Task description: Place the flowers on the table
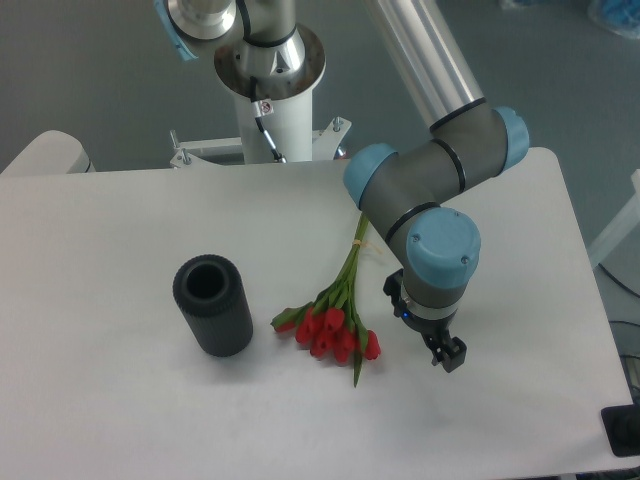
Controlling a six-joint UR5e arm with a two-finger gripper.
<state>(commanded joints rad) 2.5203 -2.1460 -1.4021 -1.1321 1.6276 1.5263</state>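
The tulip bunch (pixel 335 312) lies flat on the white surface (pixel 120 250), blooms toward the black ribbed vase (pixel 212 305) just to its left, stems running away up and right. The pincer (pixel 447 352) hangs on the bunch's far side, holding nothing; it is spread wide. The placing does not look done.

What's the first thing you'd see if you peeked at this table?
The bright red flowers jump out first, lying flat in the middle of the white table with their green stems pointing away toward the back. Just left of them stands a black ribbed cylinder, and to their right the big grey-and-blue arm hangs its gripper over the table.
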